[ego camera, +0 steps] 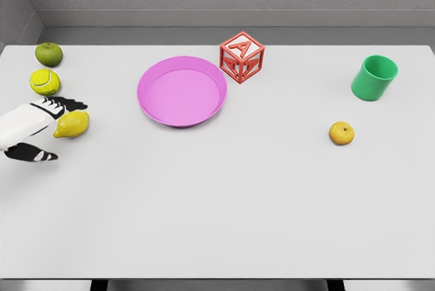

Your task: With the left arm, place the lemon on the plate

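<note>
A yellow lemon (73, 124) lies on the white table near the left edge. My left hand (49, 128) comes in from the left edge and sits right against the lemon, fingers spread above it and the thumb low at its near side, not closed around it. The pink plate (181, 92) stands to the right of the lemon, toward the table's middle back, with nothing in it.
A tennis ball (45, 81) and a green apple (49, 54) lie just behind the left hand. A red letter block (242, 57) stands behind the plate's right rim. A green cup (374, 77) and a small orange fruit (341, 132) sit at the right.
</note>
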Robot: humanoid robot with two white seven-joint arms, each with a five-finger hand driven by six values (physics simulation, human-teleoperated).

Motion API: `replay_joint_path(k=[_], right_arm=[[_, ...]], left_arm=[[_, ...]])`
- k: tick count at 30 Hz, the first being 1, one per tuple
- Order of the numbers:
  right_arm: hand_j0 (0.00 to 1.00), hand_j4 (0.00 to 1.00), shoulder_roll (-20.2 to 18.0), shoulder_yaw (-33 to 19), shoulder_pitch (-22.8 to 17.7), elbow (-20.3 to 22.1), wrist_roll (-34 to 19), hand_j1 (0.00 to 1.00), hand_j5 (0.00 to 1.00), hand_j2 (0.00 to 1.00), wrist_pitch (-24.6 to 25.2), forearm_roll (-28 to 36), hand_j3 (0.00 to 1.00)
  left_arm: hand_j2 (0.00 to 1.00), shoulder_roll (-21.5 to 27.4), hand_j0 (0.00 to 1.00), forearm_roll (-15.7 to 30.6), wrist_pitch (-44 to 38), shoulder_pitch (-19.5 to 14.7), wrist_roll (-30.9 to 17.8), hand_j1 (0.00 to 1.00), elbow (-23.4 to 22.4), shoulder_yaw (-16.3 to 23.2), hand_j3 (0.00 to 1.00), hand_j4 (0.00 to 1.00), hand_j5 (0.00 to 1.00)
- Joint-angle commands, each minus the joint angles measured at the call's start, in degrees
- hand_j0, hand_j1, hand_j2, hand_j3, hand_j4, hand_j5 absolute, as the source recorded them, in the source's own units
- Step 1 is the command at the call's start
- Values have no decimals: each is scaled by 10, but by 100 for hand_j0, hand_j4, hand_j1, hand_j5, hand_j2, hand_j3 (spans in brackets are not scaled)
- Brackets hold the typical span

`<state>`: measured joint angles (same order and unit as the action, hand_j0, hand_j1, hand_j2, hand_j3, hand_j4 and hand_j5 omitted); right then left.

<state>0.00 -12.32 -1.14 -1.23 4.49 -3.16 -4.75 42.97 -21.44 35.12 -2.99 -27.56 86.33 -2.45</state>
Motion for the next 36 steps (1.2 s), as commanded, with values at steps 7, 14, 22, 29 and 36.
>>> replay_joint_path(k=[7, 14, 22, 29, 36], right_arm=[[100, 100, 0, 0, 0, 0, 0, 100, 100, 100, 0, 0, 100], [100, 100, 0, 0, 0, 0, 0, 100, 100, 100, 0, 0, 100], [100, 100, 0, 0, 0, 0, 0, 100, 100, 100, 0, 0, 100], [100, 100, 0, 0, 0, 0, 0, 100, 100, 100, 0, 0, 100], [100, 100, 0, 0, 0, 0, 0, 100, 100, 100, 0, 0, 100]], left_arm=[[100, -5, 100, -15, -1, -23, 0, 100, -39, 7, 100, 100, 100], [100, -38, 100, -49, -1, -69, 0, 100, -89, 37, 100, 100, 100], [100, -44, 100, -51, -1, -73, 0, 100, -97, 59, 100, 100, 100], [100, -52, 100, -50, -1, -91, 0, 100, -115, 55, 100, 100, 100], [100, -49, 100, -50, -1, -92, 1, 100, -121, 55, 100, 100, 100]])
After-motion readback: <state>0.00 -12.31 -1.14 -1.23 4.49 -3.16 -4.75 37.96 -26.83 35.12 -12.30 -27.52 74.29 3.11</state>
